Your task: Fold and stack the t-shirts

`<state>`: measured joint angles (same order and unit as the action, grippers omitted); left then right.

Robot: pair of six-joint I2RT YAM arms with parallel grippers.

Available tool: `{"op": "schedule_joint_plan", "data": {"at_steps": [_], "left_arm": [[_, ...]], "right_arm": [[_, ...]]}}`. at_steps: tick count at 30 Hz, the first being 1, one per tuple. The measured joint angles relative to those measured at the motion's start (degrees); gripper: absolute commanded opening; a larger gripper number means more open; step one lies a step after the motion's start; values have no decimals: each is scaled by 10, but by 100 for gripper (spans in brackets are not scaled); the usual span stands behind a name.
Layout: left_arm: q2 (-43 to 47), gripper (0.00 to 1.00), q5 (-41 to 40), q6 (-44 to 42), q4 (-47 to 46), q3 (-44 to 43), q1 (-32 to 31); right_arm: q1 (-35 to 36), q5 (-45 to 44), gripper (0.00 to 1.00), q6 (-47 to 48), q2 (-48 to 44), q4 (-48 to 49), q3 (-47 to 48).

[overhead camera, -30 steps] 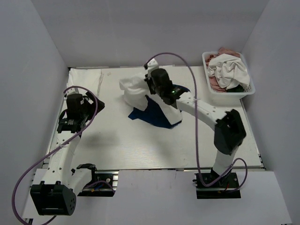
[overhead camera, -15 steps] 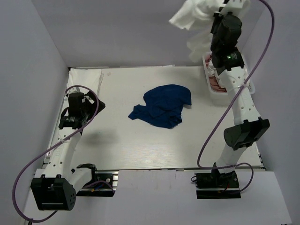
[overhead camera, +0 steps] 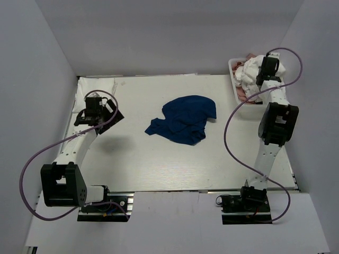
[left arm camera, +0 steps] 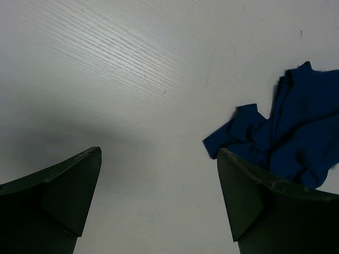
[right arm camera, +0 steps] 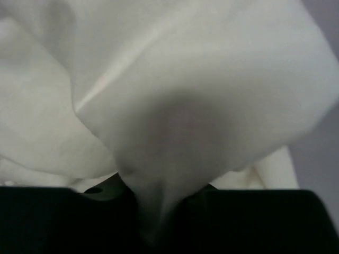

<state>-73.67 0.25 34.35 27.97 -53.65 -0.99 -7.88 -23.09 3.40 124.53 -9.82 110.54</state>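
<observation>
The table (overhead camera: 132,159) takes up most of the top view, with both arm bases at its 6 o'clock edge. The navy shirt (overhead camera: 183,119) lies crumpled and unfolded at the centre, a little toward 12. Its long axis runs from about 8 o'clock, where a narrow tail sticks out, to 2 o'clock, where the bulk sits. The basket (overhead camera: 232,74) is in the 2 o'clock corner, well apart from the navy shirt. It holds the white shirt (overhead camera: 249,71) bunched on top and a pink shirt (overhead camera: 242,94) showing low along its near wall.

The right gripper (overhead camera: 263,73) is over the basket. Its wrist view is filled with white cloth, which narrows to a pinch between its dark fingers (right arm camera: 95,217), so it looks clamped on the white shirt.

The left gripper (overhead camera: 110,115) hangs near the 9 o'clock edge, its fingers (left arm camera: 69,185) apart and empty over bare tabletop. From there the navy shirt (left arm camera: 296,121) lies at about 3 o'clock in the top view and 2 o'clock in the wrist view, with its tail end nearest.

The left arm is nearer and free, so spreading the navy shirt likely falls to it, starting along that 8 o'clock tail. Another white shirt already lies folded in the 10 o'clock corner.
</observation>
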Motion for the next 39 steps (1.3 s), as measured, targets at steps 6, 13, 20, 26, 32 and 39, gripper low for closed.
{"op": "schedule_joint_plan", "data": {"at_steps": [6,13,20,26,32,39], "left_arm": [[-49,100,63,-20,-23,-6,-9],[-112,100,99,-44,-49,-20,-69],[-218,95,79,-50,-45,-53,-157],[-303,92,57,-45,-45,-119,-206],[-369,41,36,-36,-62,-183,-235],[-393,0,16,-26,-76,-200,-254]], "right_arm": [[-2,45,90,-17,-2,-68,-28],[37,137,90,-15,-210,-92,-69],[205,199,90,0,-321,-80,-132],[310,218,90,-28,-225,-84,-187],[381,231,86,-65,-155,-104,-242],[438,237,82,-107,-139,-68,-247]]}}
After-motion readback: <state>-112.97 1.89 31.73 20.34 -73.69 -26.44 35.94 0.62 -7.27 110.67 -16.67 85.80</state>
